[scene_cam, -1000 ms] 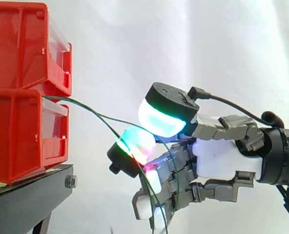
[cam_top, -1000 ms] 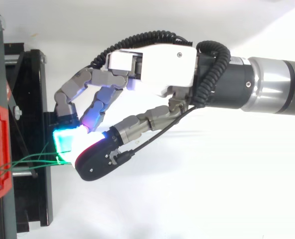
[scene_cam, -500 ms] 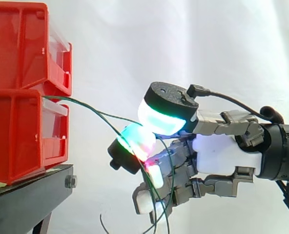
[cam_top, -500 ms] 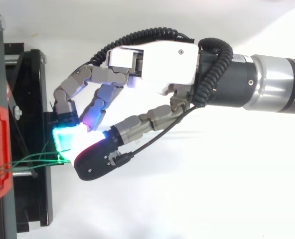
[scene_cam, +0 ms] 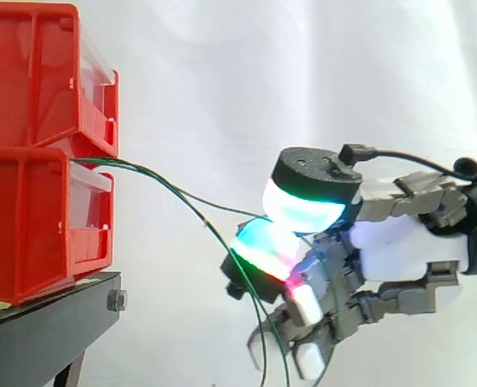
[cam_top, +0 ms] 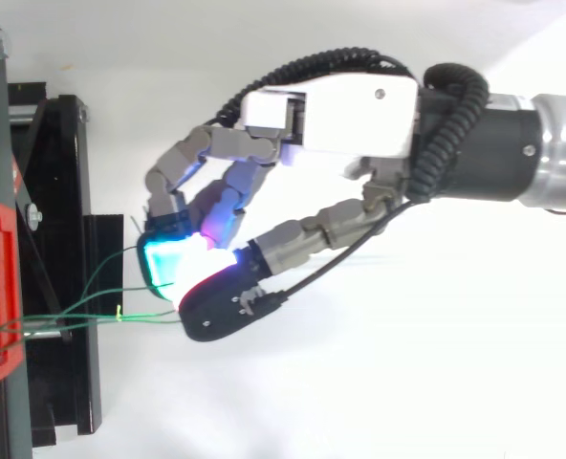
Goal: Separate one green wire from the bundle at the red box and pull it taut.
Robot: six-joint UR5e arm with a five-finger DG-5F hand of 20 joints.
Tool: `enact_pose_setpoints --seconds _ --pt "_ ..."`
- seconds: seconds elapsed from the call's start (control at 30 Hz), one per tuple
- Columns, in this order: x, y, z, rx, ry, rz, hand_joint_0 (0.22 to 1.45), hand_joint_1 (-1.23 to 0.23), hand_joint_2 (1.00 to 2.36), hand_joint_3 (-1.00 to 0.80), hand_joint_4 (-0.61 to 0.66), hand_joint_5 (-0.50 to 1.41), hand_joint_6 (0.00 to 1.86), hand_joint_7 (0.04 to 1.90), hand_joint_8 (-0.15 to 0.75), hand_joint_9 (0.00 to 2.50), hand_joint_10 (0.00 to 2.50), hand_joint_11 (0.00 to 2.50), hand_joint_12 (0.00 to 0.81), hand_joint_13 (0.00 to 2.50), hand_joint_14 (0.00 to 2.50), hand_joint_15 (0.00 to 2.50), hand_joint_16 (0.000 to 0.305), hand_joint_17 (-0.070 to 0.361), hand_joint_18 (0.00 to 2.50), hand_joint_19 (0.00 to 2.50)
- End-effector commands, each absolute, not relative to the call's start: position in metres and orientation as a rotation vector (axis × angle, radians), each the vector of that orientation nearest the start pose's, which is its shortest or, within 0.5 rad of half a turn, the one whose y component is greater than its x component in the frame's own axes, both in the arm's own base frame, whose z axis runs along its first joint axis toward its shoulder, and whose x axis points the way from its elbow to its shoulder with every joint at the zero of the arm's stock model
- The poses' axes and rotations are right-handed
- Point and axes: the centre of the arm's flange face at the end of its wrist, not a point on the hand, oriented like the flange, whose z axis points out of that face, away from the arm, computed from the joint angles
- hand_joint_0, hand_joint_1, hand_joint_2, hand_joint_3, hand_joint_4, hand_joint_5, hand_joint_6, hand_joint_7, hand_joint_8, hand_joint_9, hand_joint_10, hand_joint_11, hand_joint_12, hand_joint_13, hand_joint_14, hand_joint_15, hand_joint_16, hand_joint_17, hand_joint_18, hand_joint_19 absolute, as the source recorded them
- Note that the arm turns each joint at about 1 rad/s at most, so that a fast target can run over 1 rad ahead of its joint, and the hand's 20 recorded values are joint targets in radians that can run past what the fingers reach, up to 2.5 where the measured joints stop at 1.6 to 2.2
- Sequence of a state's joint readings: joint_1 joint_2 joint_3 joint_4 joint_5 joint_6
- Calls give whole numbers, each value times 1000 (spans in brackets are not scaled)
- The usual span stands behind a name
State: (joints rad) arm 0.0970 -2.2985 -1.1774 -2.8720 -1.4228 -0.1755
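Green wire [scene_cam: 192,193], thin, bowed, pinched by robot hand [scene_cam: 408,246]

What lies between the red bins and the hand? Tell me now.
Only the green wires, sagging from the red bins to the hand that pinches one of them, before the white curtain in the side view.

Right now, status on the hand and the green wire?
Hand shut on green wire, off the red bins. Wire curved, not taut. Nothing in the way.
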Motion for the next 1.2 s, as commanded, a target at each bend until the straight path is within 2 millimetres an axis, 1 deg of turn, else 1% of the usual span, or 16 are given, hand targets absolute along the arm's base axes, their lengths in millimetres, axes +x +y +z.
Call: enact_pose_setpoints --seconds 0.0,0.07,0.13,0.23,0.3,0.4,0.43,0.53,0.57,0.67,0.7,0.8,0.97,1.17 --pt "741 -77 260 1180 1365 967 593 -791 1025 -112 -12 -95 871 1147 245 1018 20 476 348 702 16 397 50 113 681 589" --pt "736 -77 267 1191 1382 957 593 -790 1025 -113 -9 -95 871 1147 244 1016 20 475 349 702 16 396 50 114 681 590" --pt "733 -77 268 1201 1394 952 592 -791 1025 -111 -9 -95 871 1148 246 1016 18 476 348 706 16 397 50 114 680 589" --pt "727 -80 275 1218 1408 936 591 -790 1025 -108 -4 -95 870 1156 244 1017 18 487 350 706 17 403 51 114 680 590" --pt "727 -81 278 1218 1408 936 591 -790 1025 -108 -4 -94 871 1147 246 1017 18 483 353 707 17 401 51 114 677 590" --pt "715 -81 286 1226 1425 926 592 -789 1025 -111 -8 -94 871 1148 247 1016 20 486 350 707 18 401 51 114 677 591" --pt "702 -81 285 1232 1441 917 592 -789 1024 -111 -6 -94 872 1147 248 1017 19 488 351 708 18 403 51 114 677 593" --pt "686 -82 286 1240 1423 905 590 -789 1025 -105 -2 -94 871 1155 247 1018 18 480 351 709 17 402 51 114 675 590" --pt "666 -86 296 1223 1335 893 590 -788 1026 -105 -3 -94 871 1155 247 1020 21 495 351 709 17 402 51 114 676 599" --pt "656 -91 291 1230 1284 875 587 -789 1025 -98 -6 -94 872 1159 251 1025 18 486 353 711 17 402 51 115 677 598" --pt "651 -93 283 1239 1268 866 587 -789 1026 -99 -7 -93 872 1151 250 1026 18 486 352 712 17 406 51 115 677 599" --pt "651 -91 277 1225 1256 867 587 -790 1025 -94 -9 -93 872 1165 251 1031 18 488 353 715 16 399 51 115 677 601" --pt "656 -86 282 1176 1238 878 587 -791 1025 -92 -10 -92 872 1167 250 1031 21 492 352 714 18 409 51 115 680 601" --pt "656 -86 282 1166 1244 863 587 -790 1025 -93 -10 -92 872 1166 250 1033 19 489 354 716 19 405 51 115 680 599"
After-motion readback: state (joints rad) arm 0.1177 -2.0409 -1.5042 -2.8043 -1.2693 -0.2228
